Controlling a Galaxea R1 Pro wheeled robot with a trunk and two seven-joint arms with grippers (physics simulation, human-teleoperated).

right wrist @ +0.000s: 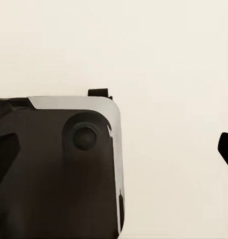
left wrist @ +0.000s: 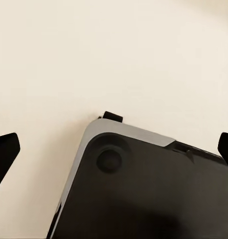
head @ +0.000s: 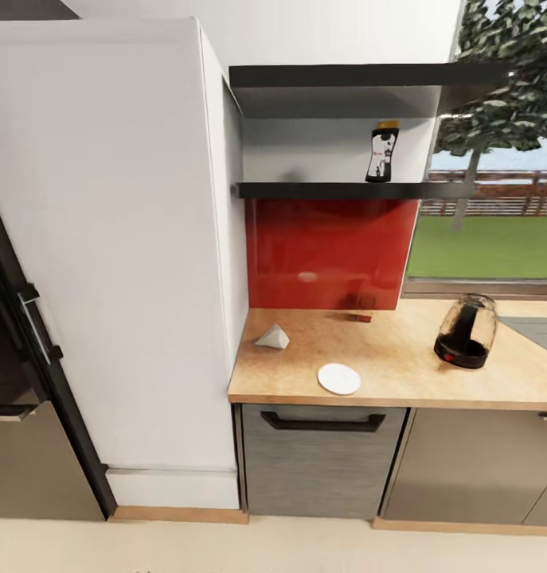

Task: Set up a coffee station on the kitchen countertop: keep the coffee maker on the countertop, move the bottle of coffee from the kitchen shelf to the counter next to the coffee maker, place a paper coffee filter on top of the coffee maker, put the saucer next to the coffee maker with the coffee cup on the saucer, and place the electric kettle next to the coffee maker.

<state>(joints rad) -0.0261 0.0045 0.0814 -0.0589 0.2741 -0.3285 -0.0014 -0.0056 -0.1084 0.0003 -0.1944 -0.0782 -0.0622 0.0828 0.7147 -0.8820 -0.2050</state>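
Both end effectors hang spread and empty. The coffee bottle [head: 382,151] stands high on the shelf [head: 345,190]; a clumsy reach could probably topple it.

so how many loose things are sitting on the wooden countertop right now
4 in the head view: a grey paper filter near the tall white cabinet, a white saucer near the front edge, a small glass against the red backsplash, and the electric kettle toward the window. More may lie past the frame's right edge.
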